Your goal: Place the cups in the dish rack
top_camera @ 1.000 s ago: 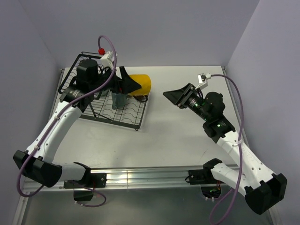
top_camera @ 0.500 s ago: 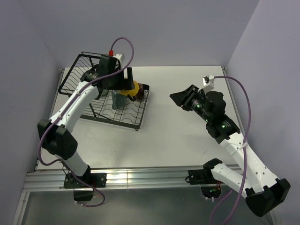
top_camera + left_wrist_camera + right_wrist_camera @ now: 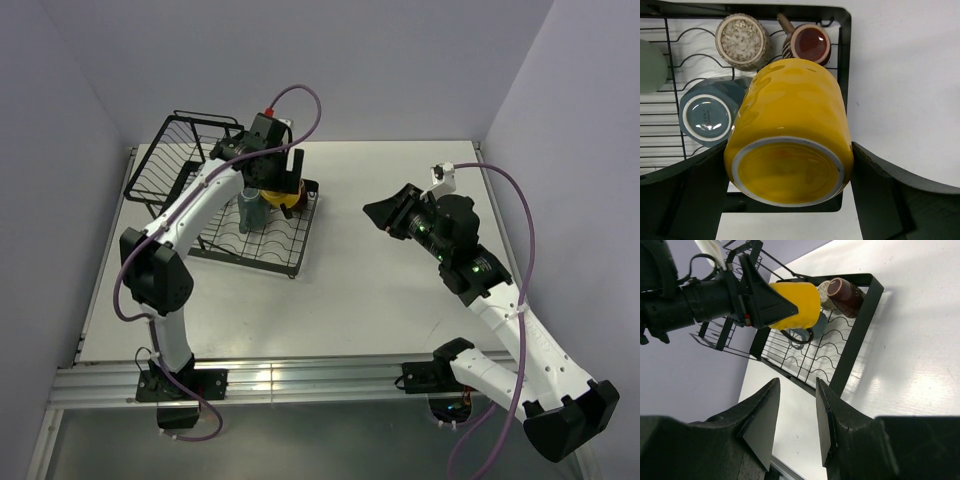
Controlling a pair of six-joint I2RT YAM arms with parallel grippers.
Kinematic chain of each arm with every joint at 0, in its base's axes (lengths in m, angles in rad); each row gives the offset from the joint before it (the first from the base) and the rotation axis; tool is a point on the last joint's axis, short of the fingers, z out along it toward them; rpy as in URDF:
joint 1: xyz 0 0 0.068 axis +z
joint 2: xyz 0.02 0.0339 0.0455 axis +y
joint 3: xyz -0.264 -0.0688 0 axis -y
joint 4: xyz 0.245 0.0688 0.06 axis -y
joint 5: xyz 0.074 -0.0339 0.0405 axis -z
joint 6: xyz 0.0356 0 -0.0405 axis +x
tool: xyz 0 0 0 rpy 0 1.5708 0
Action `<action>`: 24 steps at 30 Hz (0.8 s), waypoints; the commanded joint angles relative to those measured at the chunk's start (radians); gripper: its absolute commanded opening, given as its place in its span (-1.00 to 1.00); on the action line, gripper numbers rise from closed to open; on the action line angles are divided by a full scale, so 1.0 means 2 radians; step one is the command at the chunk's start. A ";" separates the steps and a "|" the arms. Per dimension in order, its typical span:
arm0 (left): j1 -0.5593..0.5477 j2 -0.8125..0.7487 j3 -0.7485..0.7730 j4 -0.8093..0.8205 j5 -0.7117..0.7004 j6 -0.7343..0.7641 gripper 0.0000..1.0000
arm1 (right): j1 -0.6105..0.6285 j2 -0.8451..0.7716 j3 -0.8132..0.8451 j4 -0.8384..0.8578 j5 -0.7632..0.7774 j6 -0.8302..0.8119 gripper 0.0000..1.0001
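My left gripper [image 3: 281,184] is shut on the yellow mug [image 3: 792,127] and holds it on its side above the right end of the dish rack [image 3: 262,251]. The mug's base faces the left wrist camera, and its handle hangs down in the right wrist view [image 3: 796,304]. In the rack's tray below it are a beige speckled cup [image 3: 742,40], a dark brown mug [image 3: 808,44] and an upturned grey-blue cup [image 3: 706,118]. A pale green cup [image 3: 650,66] shows at the left edge. My right gripper [image 3: 384,212] is open and empty over the table, right of the rack.
The rack's taller basket section [image 3: 180,150] stands at the back left by the wall. The rack's black frame edge [image 3: 860,332] faces my right gripper [image 3: 796,412]. White table surface [image 3: 380,290] lies between rack and right arm. Walls close in the back and sides.
My left arm has lowered the yellow mug over the tray's right end. The right arm has barely moved.
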 commanded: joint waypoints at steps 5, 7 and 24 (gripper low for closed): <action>-0.006 0.013 0.035 -0.014 -0.012 0.032 -1.00 | 0.002 -0.007 0.012 0.005 0.005 -0.010 -0.15; -0.008 0.019 0.035 -0.019 -0.006 0.038 -1.00 | 0.002 -0.006 0.011 0.006 0.005 -0.010 -0.15; -0.009 0.080 0.015 -0.010 0.016 0.042 -1.00 | 0.003 -0.007 0.002 0.011 0.004 -0.011 -0.15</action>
